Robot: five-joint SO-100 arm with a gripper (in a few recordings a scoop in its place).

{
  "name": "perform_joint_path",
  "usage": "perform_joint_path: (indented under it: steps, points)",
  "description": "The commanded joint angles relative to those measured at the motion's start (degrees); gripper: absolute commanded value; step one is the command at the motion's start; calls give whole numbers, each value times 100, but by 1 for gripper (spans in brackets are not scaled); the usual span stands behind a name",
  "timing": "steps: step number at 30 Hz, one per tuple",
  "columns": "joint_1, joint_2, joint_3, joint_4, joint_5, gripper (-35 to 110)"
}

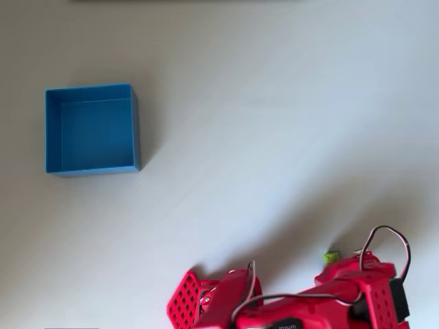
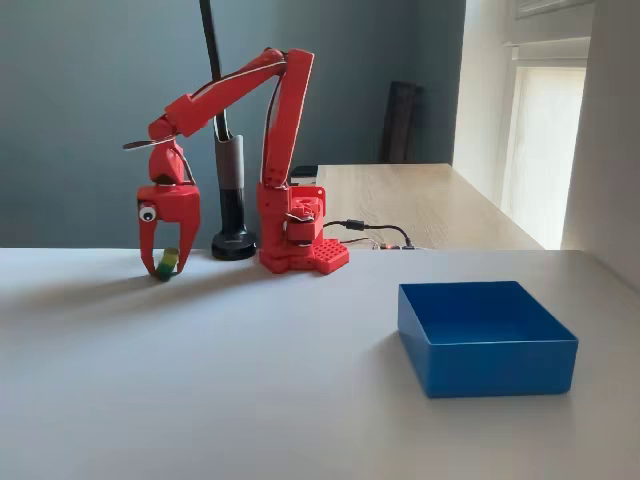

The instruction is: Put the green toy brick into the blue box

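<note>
In the fixed view the red gripper [image 2: 166, 268] points straight down at the far left of the white table. Its two fingers close against both sides of the green toy brick [image 2: 167, 262], which sits at table level between the tips. From overhead, a bit of the green toy brick [image 1: 332, 258] peeks out beside the red arm at the bottom right. The blue box [image 1: 89, 88] stands open and holds nothing at the overhead view's left; in the fixed view the blue box [image 2: 500, 366] is at the near right, far from the gripper.
The arm's red base [image 2: 300, 250] is at the back of the table, beside a black stand [image 2: 232, 200] with an upright pole. Cables [image 2: 375, 228] trail off the base to the right. A wooden table [image 2: 420, 200] lies behind. White tabletop spreads between gripper and box.
</note>
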State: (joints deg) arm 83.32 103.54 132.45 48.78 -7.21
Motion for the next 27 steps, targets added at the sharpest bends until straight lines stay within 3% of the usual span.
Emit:
perform_joint_path:
  steps: [1,4,14,20,27]
  points:
    - [62,-220,-246,-26,-62,7]
    - [9,-272,-229,-26,-53,0]
    - [-554,-202,-519,343,-35,0]
    - [-1854,-185,-1441,1327,105,0]
    - [-3762,-176,-2303,1494,-70,0]
